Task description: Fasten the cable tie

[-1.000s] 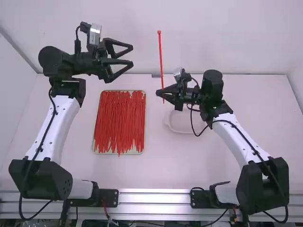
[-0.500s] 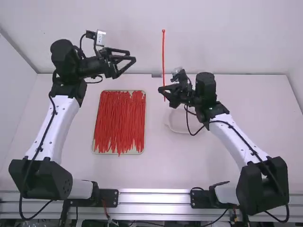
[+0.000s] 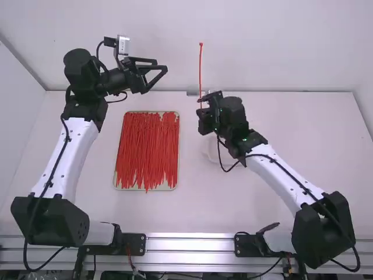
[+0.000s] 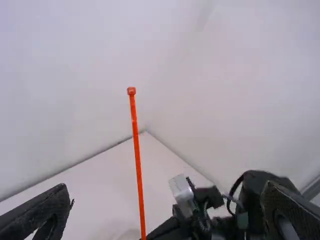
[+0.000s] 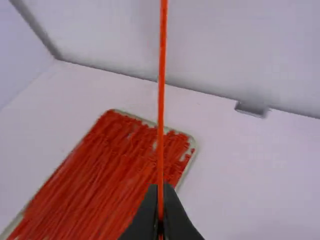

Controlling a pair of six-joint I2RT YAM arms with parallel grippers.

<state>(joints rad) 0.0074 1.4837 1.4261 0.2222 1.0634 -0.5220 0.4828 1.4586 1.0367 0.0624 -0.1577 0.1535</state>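
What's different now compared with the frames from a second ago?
The right arm swung its wrist leftward, and the right gripper stayed shut on the upright red cable tie. The open left gripper edged right, toward the tie. The tray of ties did not move.

Brightly and evenly lit, softly from overhead. Faint, soft-edged shadows on the matte white table [image 3: 326, 134] beneath the white-linked left arm [image 3: 69, 149] and right arm [image 3: 284, 174]. Dull sheen on the round black joint housing [image 3: 77, 61]. Greyer shading along the pale wall [image 4: 240, 75] corners.
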